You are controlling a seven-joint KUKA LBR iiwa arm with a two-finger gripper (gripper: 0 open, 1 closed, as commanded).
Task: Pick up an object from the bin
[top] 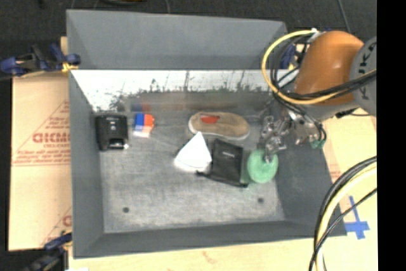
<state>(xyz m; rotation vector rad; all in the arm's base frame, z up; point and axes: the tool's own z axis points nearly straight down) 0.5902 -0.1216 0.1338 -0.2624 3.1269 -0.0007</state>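
the gripper [273,144] sits at the far edge of the green round thing [260,169] — spread or pinched, i cannot tell — so best centre over it, clear of the black pouch [226,162] touching its view-left side.

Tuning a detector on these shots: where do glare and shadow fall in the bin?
Camera view: a bright glare band runs across the bin's back wall; the floor is evenly lit, perhaps slightly dimmer at the right, where the pincer hangs over a green round thing.
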